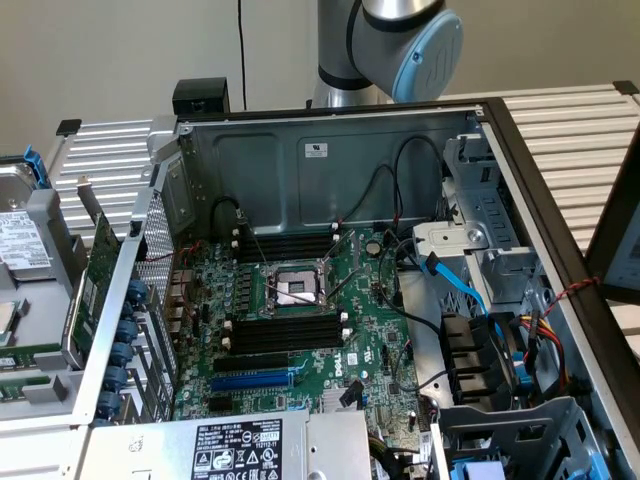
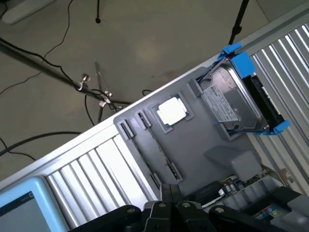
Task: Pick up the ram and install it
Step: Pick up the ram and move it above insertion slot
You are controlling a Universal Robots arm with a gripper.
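Note:
In the exterior view, two narrow green boards that look like ram [image 1: 30,352] lie in a grey tray [image 1: 40,290] at the exterior view's left, outside the open computer case [image 1: 330,170]. On the motherboard [image 1: 360,330], black memory slots with white clips [image 1: 285,330] sit on both sides of the CPU socket [image 1: 297,288], with nothing in them. In the wrist view my gripper [image 2: 172,200] is shut with nothing in it, hanging above the same grey tray [image 2: 193,145], close to its narrow clip holders [image 2: 161,159].
A hard drive in a blue bracket [image 2: 241,96] and a CPU chip [image 2: 171,111] rest on the tray. A green expansion card [image 1: 100,265] stands against the case's side. The arm's body [image 1: 390,45] rises behind the case. Cables and drive cages [image 1: 500,330] crowd the exterior view's right.

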